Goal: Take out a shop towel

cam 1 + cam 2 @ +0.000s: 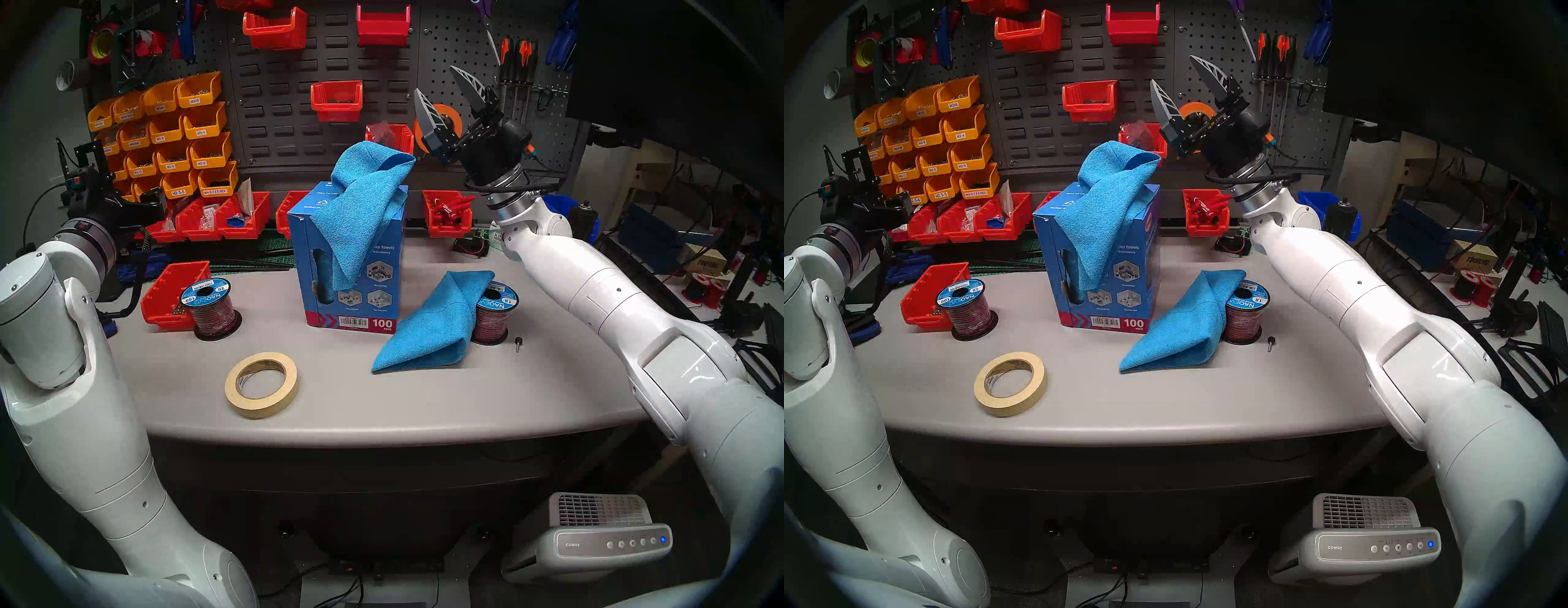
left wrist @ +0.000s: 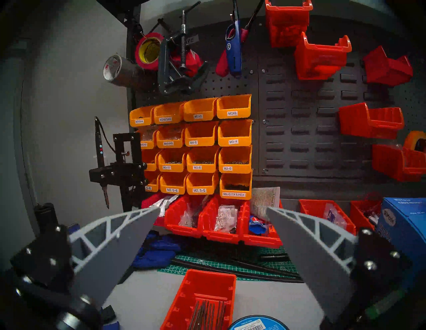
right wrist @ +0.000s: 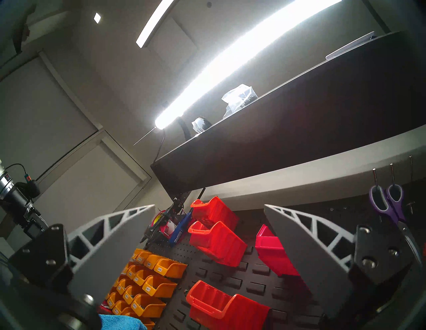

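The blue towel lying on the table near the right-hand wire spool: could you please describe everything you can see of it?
The blue towel is a bright blue soft cloth with a fine textured weave, folded loosely into a rough triangle. It lies on the grey table, free of the blue carton beside it. Its upper corner rides up against, and partly over, the wire spool at its right. Neither tool touches it.

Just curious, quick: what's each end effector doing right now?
Left end effector: open, holding nothing.
Right end effector: open, holding nothing.
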